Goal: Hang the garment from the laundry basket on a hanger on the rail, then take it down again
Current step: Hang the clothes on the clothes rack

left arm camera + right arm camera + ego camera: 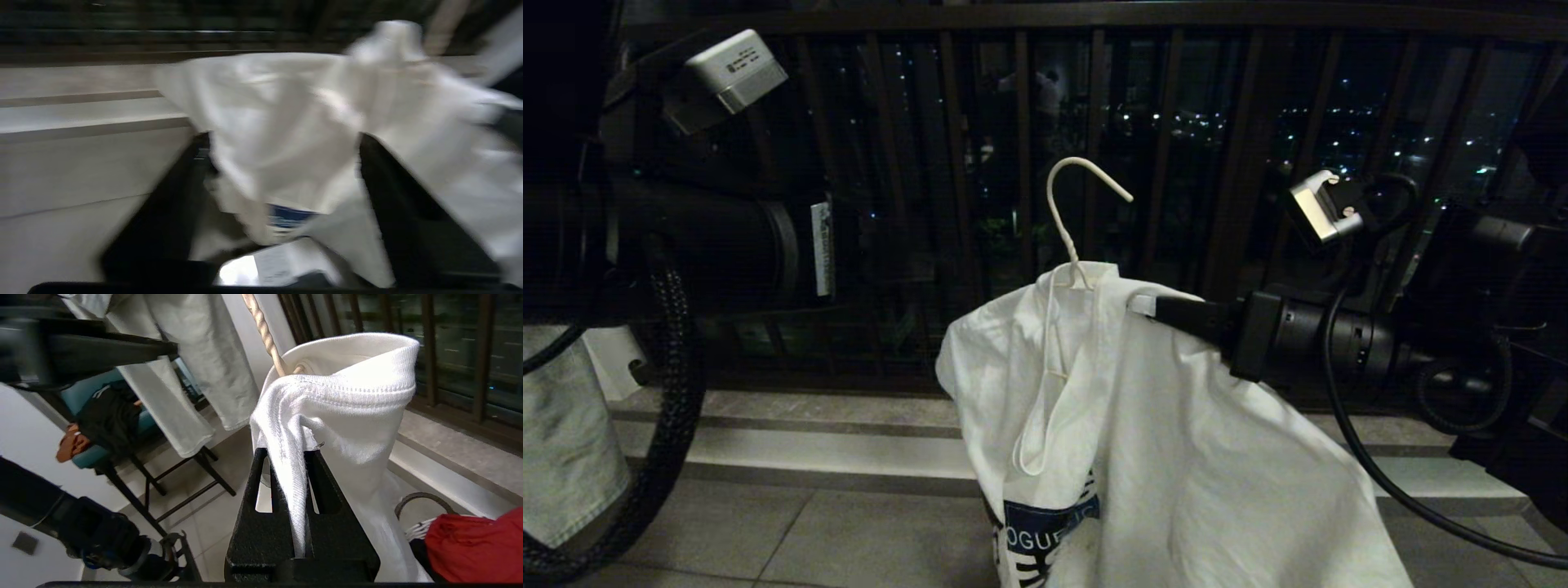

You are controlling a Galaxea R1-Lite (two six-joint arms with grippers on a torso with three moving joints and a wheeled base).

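Observation:
The garment [1176, 457], a white T-shirt with a dark blue print, hangs in mid-air in front of me with the cream wire hanger [1066, 220] inside its neck. The hanger's hook is free in the air, and the rail is out of view. My right gripper [292, 457] is shut on a fold of the garment [351, 416] at the collar, next to the hanger's twisted neck [265, 335]. In the blurred left wrist view, my left gripper [282, 139] stands open, its fingers [392, 196] wide apart with the garment [286, 122] between them. The laundry basket [419, 530] shows partly, below the garment.
A dark barred window railing [1013, 122] and a stone ledge [809, 441] lie behind the garment. A pale denim piece [564, 441] hangs at the far left. Pale trousers [184, 375] hanging from above, a black garment [110, 416] on a blue chair and red cloth [474, 547] are nearby.

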